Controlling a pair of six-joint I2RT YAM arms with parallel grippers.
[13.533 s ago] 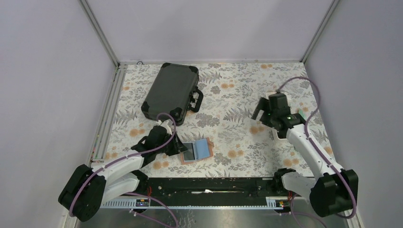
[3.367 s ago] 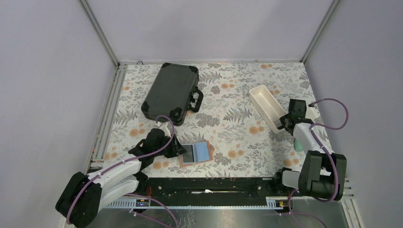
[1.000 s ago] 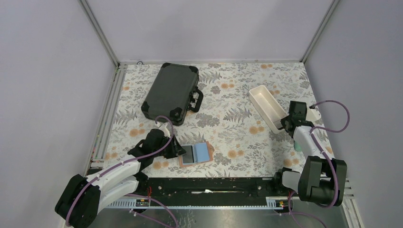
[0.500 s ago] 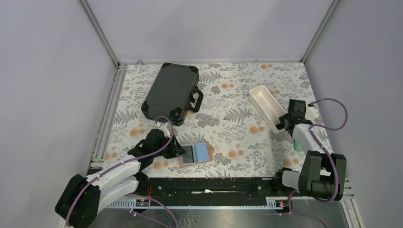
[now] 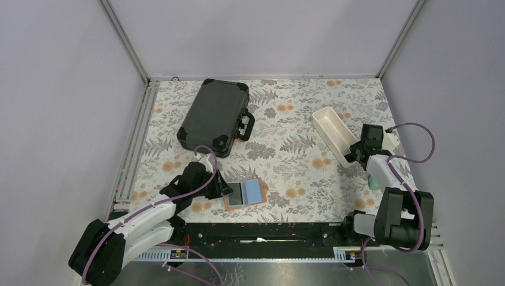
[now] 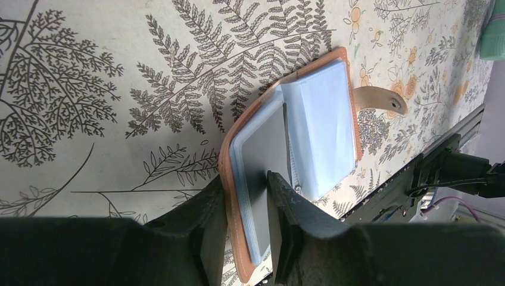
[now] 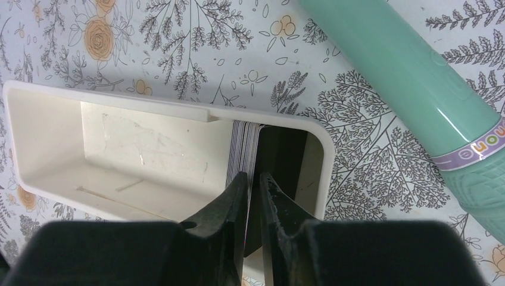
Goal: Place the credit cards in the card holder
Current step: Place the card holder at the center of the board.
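Note:
The card holder (image 5: 245, 192) lies open on the floral table near the front, tan outside and pale blue inside (image 6: 321, 119), its strap pointing away. My left gripper (image 5: 225, 189) (image 6: 246, 179) is shut on the holder's left half, pinching the tan cover and the blue pockets, where a dark card face shows. The credit cards (image 7: 243, 143) stand on edge as a stack in the near end of the white tray (image 7: 149, 104). My right gripper (image 5: 356, 152) (image 7: 253, 176) reaches into that end, its jaws drawn close on a card at the stack's right edge.
A large black hard case (image 5: 214, 116) lies at the back left. The white tray (image 5: 330, 128) sits slantwise at the right. A teal cylindrical object (image 7: 405, 77) (image 5: 373, 182) lies just beside the tray and the right arm.
The right gripper's jaws have narrowed inside the tray end, with a large move and turn of the wrist. The left gripper and the card holder have not moved.

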